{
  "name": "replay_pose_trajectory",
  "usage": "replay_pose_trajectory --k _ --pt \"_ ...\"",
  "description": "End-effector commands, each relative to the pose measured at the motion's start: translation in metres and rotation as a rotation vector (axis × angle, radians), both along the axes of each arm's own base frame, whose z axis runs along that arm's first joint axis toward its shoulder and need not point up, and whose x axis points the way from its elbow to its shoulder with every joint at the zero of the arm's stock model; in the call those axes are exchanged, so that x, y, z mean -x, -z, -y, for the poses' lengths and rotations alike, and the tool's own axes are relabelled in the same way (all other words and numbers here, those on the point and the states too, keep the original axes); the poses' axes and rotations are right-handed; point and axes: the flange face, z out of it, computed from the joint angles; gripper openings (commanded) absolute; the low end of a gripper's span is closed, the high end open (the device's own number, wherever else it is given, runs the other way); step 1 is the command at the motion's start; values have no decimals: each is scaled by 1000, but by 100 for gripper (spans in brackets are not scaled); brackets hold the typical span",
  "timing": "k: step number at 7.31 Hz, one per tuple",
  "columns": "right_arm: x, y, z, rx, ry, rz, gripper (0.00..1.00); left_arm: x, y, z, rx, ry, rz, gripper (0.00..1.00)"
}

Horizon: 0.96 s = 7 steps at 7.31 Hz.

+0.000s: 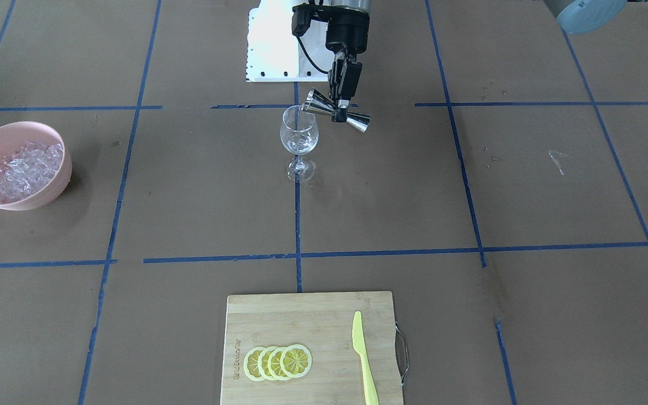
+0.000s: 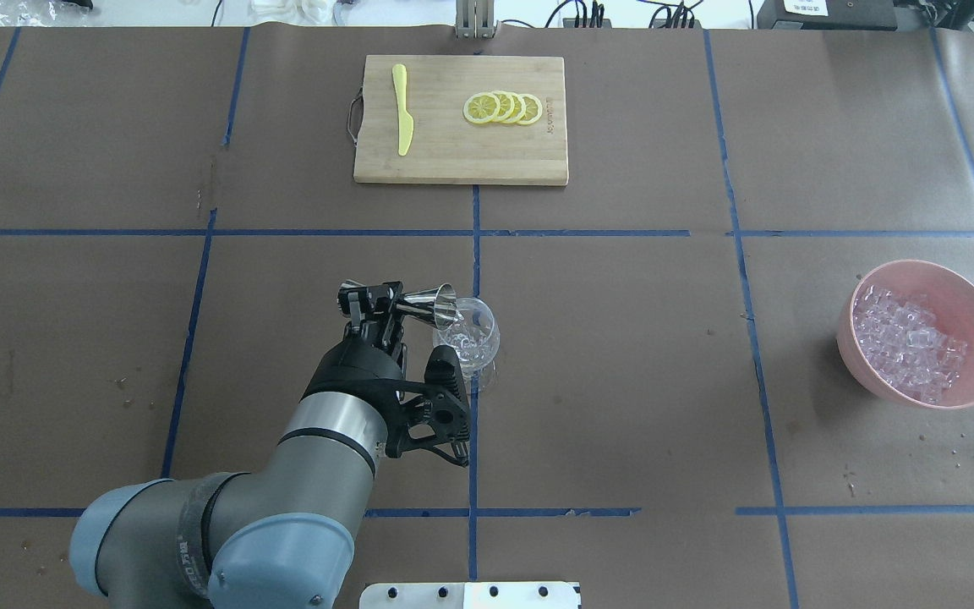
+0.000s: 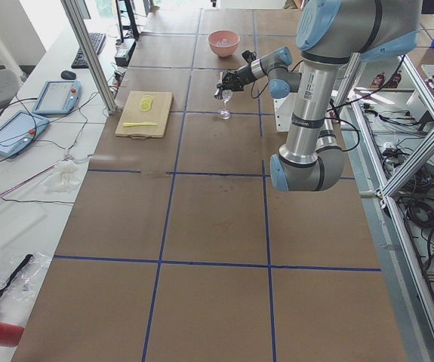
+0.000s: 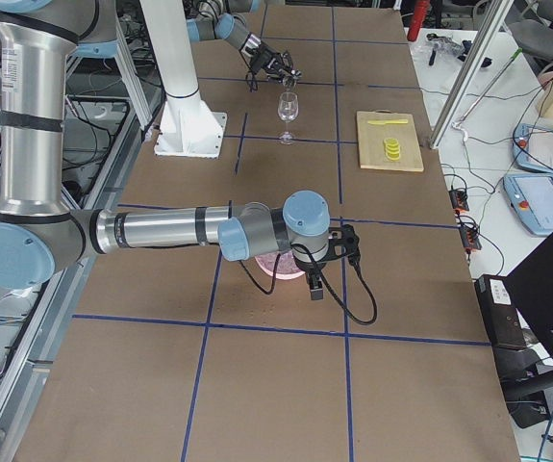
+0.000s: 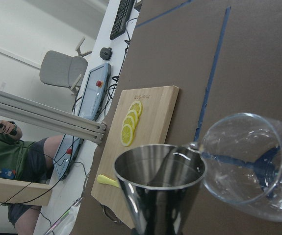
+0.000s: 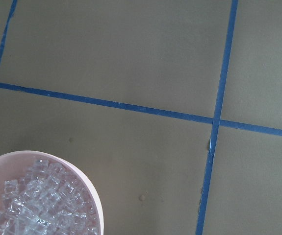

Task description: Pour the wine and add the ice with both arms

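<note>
Closest to the base on my overhead feed, the left arm [image 2: 318, 440], brushed silver tube with pale blue joint caps, reaches forward, and the left gripper [image 2: 373, 309] has its black fingers clamped on the narrow waist of a polished steel jigger [image 2: 419, 306]. The jigger is a double cone lying tipped almost on its side, and its wide lip meets the rim of a clear stemmed wine glass [image 2: 470, 334]. The glass stands upright on the table [image 2: 622, 381], which is covered in matte brown paper crossed by blue tape [image 2: 474, 211]. I cannot tell what the glass holds. Off to my right, well apart from the glass, the ice [image 2: 905, 342] sits heaped in a smooth, round pink bowl [image 2: 927, 264]. It is small, glassy, irregular chunks, whitish and glinting. The right arm [image 4: 161, 231] hangs over that bowl, and I cannot tell whether the right gripper [image 4: 313, 279] is apart or together. Farthest out lies a pale bamboo cutting board [image 2: 453, 152] with a metal handle. It carries a row of overlapping lemon slices [image 2: 504, 107] and a flat yellow-green plastic knife [image 2: 402, 110].
</note>
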Motion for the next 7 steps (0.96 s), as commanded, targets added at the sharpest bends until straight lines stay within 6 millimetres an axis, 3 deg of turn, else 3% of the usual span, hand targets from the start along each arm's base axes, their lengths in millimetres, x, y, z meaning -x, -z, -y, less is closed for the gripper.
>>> replay_pose_trajectory --k 1,3,4,7 --pt "0 1 1 -3 0 1 100 -3 0 2 0 -90 72 0" --pt "0 0 0 0 0 1 100 -2 4 12 17 -164 117 0" --pt "0 0 0 0 0 1 100 0 16 16 3 -177 137 0" --pt "0 0 0 0 0 1 100 3 16 22 -23 -185 180 0"
